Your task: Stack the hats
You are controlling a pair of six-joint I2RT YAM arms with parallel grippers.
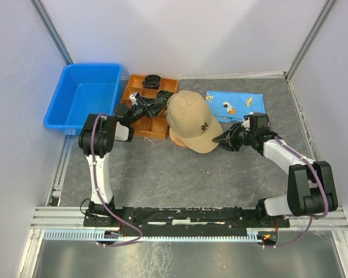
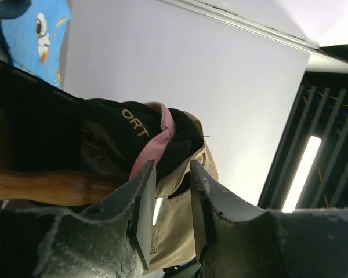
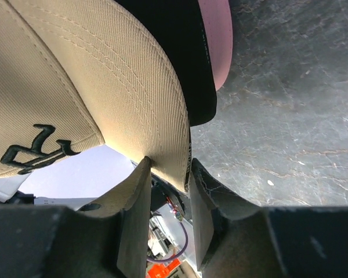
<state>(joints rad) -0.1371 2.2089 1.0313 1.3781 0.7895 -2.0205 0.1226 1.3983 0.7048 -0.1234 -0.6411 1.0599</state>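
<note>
A tan twill cap (image 1: pixel 189 117) nests over a black cap (image 3: pixel 182 52) and pink cap (image 3: pixel 218 35) on the mottled bench (image 1: pixel 180 174). Our left claw (image 2: pixel 171 169) reaches in behind, and our right claw (image 3: pixel 169 163) straddles the stiff tan brim. Both are narrowly parted, gripping nothing.
</note>
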